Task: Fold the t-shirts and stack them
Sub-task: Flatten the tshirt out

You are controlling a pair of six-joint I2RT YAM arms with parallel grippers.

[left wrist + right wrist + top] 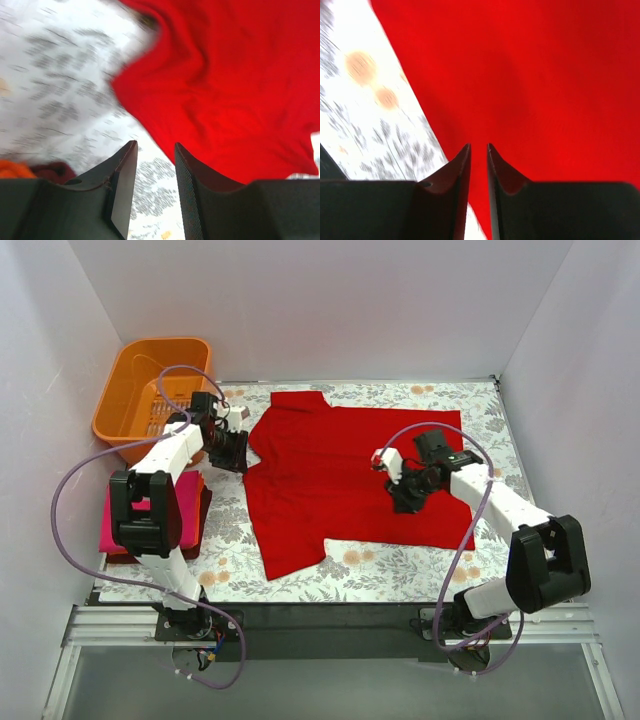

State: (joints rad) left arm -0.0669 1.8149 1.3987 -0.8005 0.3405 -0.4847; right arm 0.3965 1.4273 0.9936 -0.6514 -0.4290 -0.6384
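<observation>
Nearest us, the mounting rail (330, 625) carries both arm bases. Just beyond it the floral cloth (400, 565) covers the table.

At near left a stack of folded t-shirts (112, 530) sits on the cloth. Magenta-pink shows on top, with orange and dark red at its edges, and the left arm's elbow hangs over it.

The bright red t-shirt (340, 475) lies spread flat in the middle of the cloth. One flap points toward us at its near-left corner and another toward the far edge. It is well apart from the stack.

The right gripper (405, 495) is over the shirt's right half. In its wrist view the right gripper (478, 147) has its jaws a narrow slit apart with nothing between them. Red fabric (530, 85) fills the view beyond, and its edge runs diagonally against the floral cloth (365, 100).

The left gripper (236, 455) is at the shirt's left edge. In its own camera the left gripper (156, 150) has its jaws parted over bare floral cloth (60, 80), holding nothing, with the rumpled shirt edge (210, 100) just beyond the right finger. That view is blurred, so the orange and dark red patch (30, 170) at lower left is only probably the stack's corner.

Farthest, at the back left, stands the orange basket (125, 365).
</observation>
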